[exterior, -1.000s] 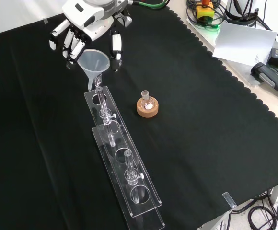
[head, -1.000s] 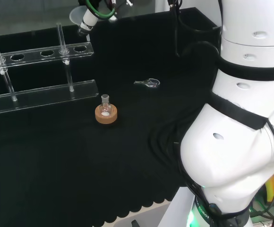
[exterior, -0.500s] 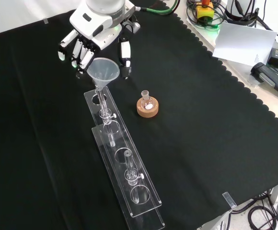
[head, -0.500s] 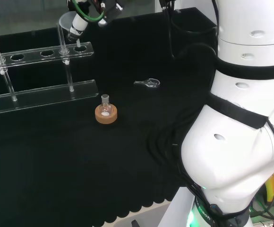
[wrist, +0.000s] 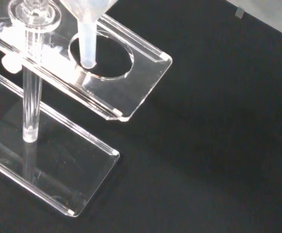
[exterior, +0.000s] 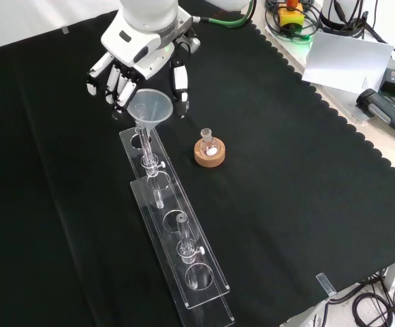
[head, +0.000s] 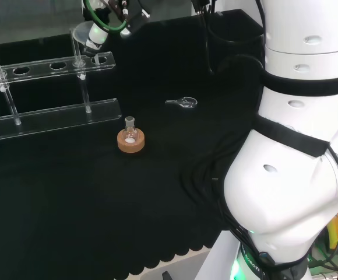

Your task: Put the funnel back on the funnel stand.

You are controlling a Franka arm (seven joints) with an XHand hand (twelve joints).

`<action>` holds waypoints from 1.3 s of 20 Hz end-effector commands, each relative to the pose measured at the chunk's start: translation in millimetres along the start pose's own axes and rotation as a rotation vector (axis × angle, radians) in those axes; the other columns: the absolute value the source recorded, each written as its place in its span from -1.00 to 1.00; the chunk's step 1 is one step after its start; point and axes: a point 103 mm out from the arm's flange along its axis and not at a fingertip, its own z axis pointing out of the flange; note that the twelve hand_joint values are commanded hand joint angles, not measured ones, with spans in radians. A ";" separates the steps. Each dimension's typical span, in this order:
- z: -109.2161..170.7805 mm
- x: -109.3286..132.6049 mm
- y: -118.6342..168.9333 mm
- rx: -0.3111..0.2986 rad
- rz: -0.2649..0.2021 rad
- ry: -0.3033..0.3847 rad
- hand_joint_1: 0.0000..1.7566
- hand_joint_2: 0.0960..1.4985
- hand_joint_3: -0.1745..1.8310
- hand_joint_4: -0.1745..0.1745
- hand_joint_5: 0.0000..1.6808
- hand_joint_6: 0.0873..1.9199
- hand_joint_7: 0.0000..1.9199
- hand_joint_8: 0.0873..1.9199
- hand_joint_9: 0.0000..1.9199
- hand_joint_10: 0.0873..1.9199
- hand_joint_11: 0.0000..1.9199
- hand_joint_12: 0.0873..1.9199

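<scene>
We see a black cloth (head: 157, 192) over the bench in the head view. A clear funnel stand (head: 46, 96) stands at the left. A small flask (head: 130, 129) sits in a cork ring (head: 130, 142) near the middle. A little clear glass piece (head: 183, 103) lies to its right. The big white arm (head: 291, 146) stands at the right. The funnel (head: 84, 34) hangs over the stand's right end, held up by the hand (head: 99, 32).

In the front view we look down on the cloth. The hand (exterior: 139, 51) comes in from the top. Its fingers (exterior: 112, 82) and thumb (exterior: 180, 85) curl round the funnel (exterior: 150, 107) and hold it. The funnel's stem points down over the top end hole of the funnel stand (exterior: 174, 231). The flask (exterior: 208, 145) in its cork ring (exterior: 210, 154) stands just to the right.

In the wrist view we see the funnel's stem (wrist: 87, 43) close up. Its tip is right at the end hole of the funnel stand (wrist: 126, 77). We cannot tell if it is in the hole yet.
</scene>
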 end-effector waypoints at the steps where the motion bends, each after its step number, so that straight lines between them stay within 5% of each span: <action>1: 11.2 -5.2 4.3 0.019 0.008 0.002 -0.24 -0.23 -0.42 0.25 -0.12 -0.61 0.20 -0.88 -0.07 -0.81 -1.00 0.23; 26: 55.9 -8.9 35.5 0.113 0.000 0.057 -0.28 -0.25 -0.40 0.25 -0.16 -0.60 0.17 -0.90 -0.07 -0.82 -1.00 0.24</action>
